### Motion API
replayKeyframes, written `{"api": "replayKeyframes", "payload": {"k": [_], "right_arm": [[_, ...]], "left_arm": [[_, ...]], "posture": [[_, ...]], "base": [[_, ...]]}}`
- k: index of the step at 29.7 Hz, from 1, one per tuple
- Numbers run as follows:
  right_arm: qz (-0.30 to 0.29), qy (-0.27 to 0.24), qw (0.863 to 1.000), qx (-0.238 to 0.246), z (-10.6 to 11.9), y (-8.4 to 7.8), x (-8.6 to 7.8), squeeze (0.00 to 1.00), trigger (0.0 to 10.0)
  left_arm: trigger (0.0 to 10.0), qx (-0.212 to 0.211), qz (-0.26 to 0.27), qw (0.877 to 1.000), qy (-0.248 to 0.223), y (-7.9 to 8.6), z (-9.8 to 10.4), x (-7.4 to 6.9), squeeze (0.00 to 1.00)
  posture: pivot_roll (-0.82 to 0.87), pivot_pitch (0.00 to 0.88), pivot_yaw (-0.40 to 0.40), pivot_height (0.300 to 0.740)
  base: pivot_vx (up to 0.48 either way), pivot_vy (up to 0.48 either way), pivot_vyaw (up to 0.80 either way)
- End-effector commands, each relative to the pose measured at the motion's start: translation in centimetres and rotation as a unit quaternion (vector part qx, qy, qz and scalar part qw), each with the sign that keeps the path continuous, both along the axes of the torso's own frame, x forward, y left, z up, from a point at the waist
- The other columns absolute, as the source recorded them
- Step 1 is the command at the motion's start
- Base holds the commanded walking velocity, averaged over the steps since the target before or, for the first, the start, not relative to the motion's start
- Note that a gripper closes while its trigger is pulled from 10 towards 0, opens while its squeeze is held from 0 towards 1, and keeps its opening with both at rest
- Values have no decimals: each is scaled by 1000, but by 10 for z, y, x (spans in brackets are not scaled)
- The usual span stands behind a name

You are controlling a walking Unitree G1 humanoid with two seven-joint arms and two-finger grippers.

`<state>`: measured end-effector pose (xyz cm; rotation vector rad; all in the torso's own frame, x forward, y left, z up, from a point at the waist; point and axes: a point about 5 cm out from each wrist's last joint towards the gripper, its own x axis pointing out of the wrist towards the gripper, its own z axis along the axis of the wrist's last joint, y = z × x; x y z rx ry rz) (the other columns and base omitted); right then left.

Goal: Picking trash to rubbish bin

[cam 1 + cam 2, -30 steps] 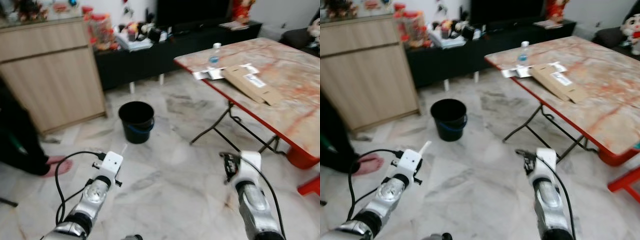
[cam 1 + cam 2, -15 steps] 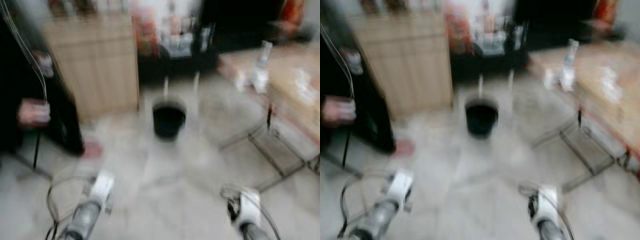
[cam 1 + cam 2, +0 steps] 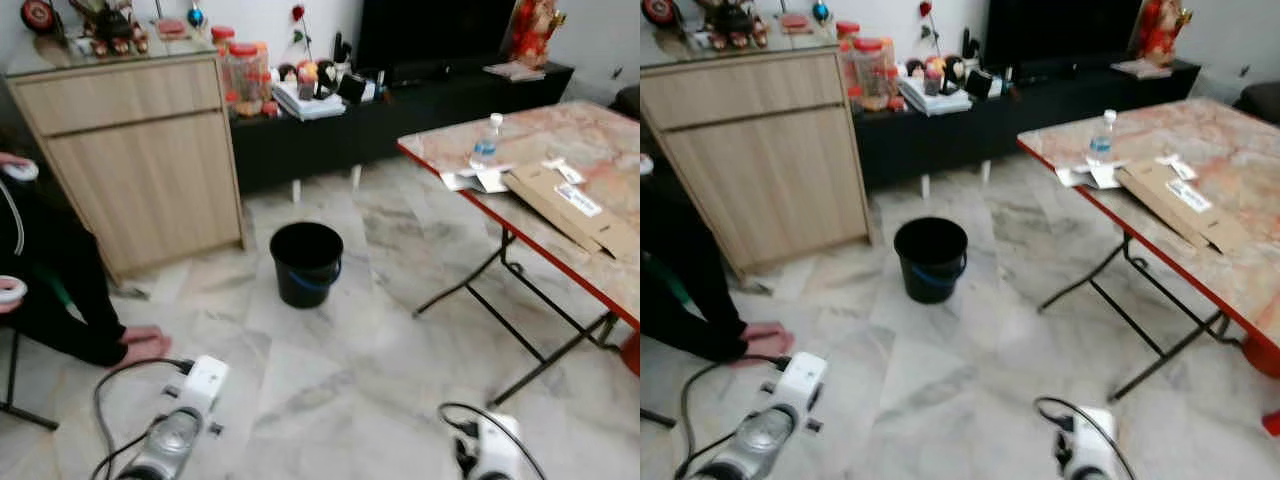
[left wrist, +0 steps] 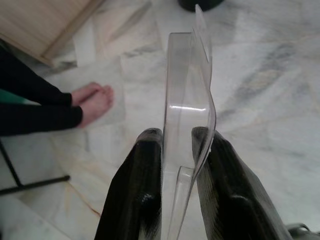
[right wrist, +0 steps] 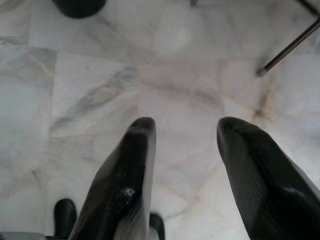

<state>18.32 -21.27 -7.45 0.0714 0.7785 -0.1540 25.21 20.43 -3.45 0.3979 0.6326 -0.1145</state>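
The left hand [image 4: 177, 145] grips a clear thin plastic tray [image 4: 189, 110] between its two black fingers, well above the pale marble floor [image 3: 330, 370]. The right hand [image 5: 186, 131] is open and holds nothing. The round black plastic bin [image 3: 306, 262] stands ahead on the floor, well apart from both hands.

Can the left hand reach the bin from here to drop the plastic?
Probably not yet. The left hand, shut on the clear plastic, is near the robot, while the bin stands further ahead across bare floor. Nothing blocks the way; it likely needs to step closer.
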Motion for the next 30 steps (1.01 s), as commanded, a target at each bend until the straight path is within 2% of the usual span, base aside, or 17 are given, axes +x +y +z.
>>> {"api": "replayKeyframes", "payload": {"k": [1,13,30], "right_arm": [[-11,8,1000,-6,-2,-8,-6,0,10000],[-5,20,1000,-2,-5,-1,-10,0,10000],[-1,32,999,3,-8,11,-8,0,10000]], "left_arm": [[10000,-4,-12,1000,0,-9,1,3,0],[10000,-1,-11,1000,18,-9,-5,-2,0],[10000,3,1,1000,17,-5,-3,0,0]], "posture": [[12,14,-11,740],[22,0,1,740],[55,17,10,740]], "base": [[368,0,0],[362,0,0],[355,0,0]]}}
